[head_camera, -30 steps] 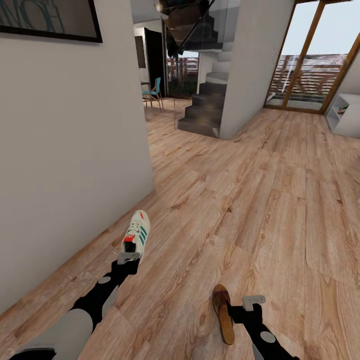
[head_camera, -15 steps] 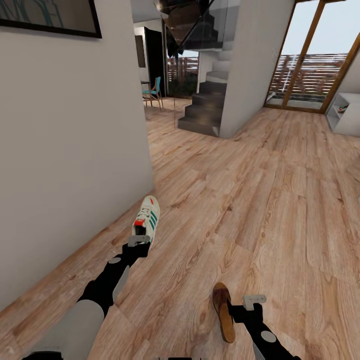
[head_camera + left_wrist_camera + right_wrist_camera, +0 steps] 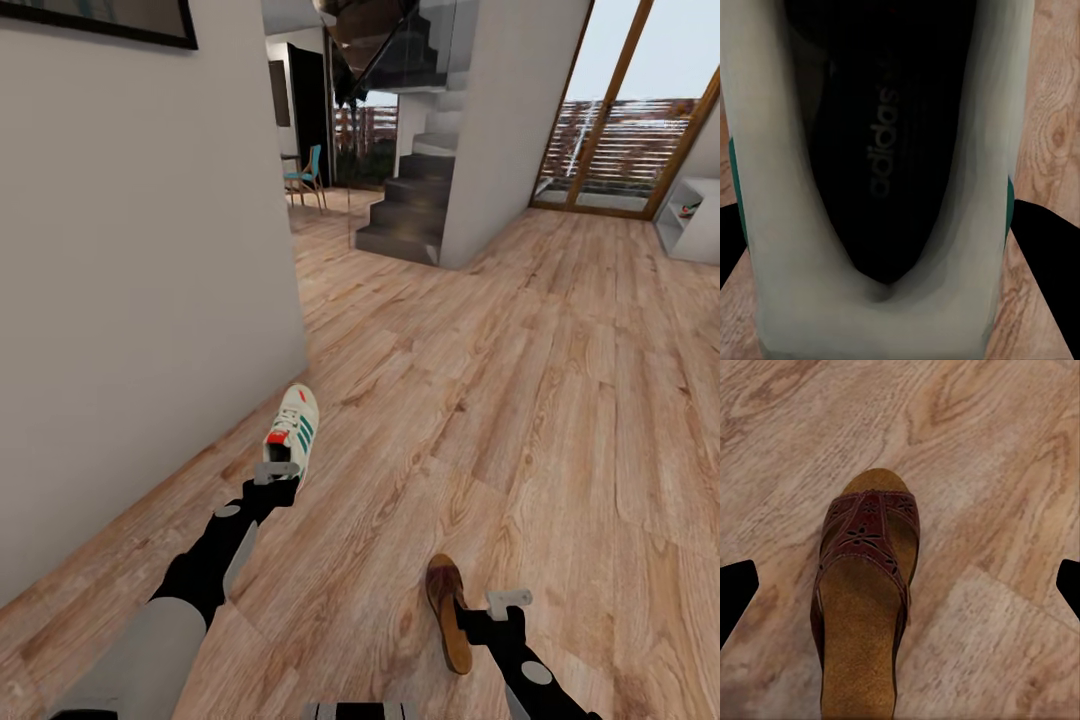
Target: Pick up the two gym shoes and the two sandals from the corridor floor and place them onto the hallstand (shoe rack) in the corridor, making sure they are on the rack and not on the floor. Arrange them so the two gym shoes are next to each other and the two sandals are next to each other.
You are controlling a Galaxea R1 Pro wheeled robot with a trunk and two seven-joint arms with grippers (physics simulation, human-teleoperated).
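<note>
A white gym shoe (image 3: 294, 428) with green stripes and a red tongue patch hangs just above the corridor floor (image 3: 560, 420) near the left wall. My left gripper (image 3: 277, 470) is shut on its heel. The left wrist view looks into the shoe's dark insole (image 3: 881, 150) between both fingers. A brown sandal (image 3: 447, 610) with a tan insole lies on the planks close to my base. My right gripper (image 3: 472, 622) stands open beside it. In the right wrist view the sandal (image 3: 862, 607) sits between the wide-spread fingers (image 3: 735, 592), touching neither. The white hallstand (image 3: 688, 225) stands far off at the right edge.
A grey wall (image 3: 150, 280) runs along the left, ending at a corner. Dark stairs (image 3: 405, 215) and a white pillar (image 3: 505, 130) stand ahead, with a teal chair (image 3: 305, 180) beyond. Glass doors (image 3: 620, 130) close the far right. Open plank floor stretches between me and the hallstand.
My left gripper has carried the gym shoe forward and to the right, along the wall. The view has tipped slightly downward. The right gripper and the sandal have stayed put.
</note>
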